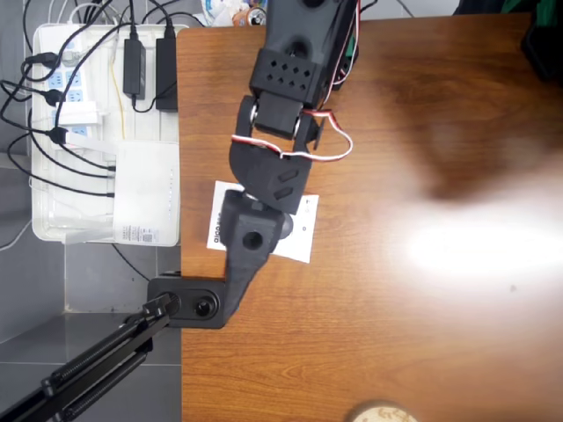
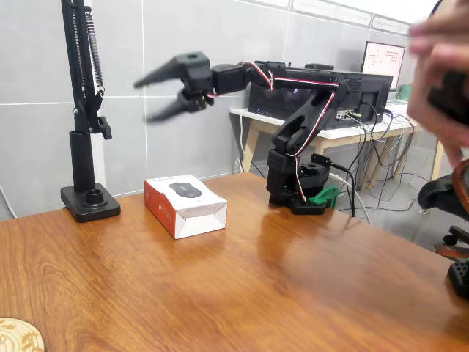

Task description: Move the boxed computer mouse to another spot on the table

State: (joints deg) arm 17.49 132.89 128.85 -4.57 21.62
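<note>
A flat white rectangular cardboard box (image 2: 185, 205) with a black mouse pictured on its face and orange-red side edges lies on the glossy brown wood-grain table (image 2: 242, 293), left of centre in the fixed view and near the black lamp-stand base (image 2: 90, 202) in the left of the frame. The box looks light and stiff, its smooth printed card probably a little slippery; the likeliest hold is across its two long sides, low enough that the thin lid does not flex. The black two-finger gripper (image 2: 160, 95) hangs in the air in the upper left of the fixed view, well above the box, its jaws spread wide and empty, touching nothing. In the overhead view the black arm (image 1: 268, 176) covers most of the box (image 1: 303, 230), leaving only its white corners showing at centre frame.
</note>
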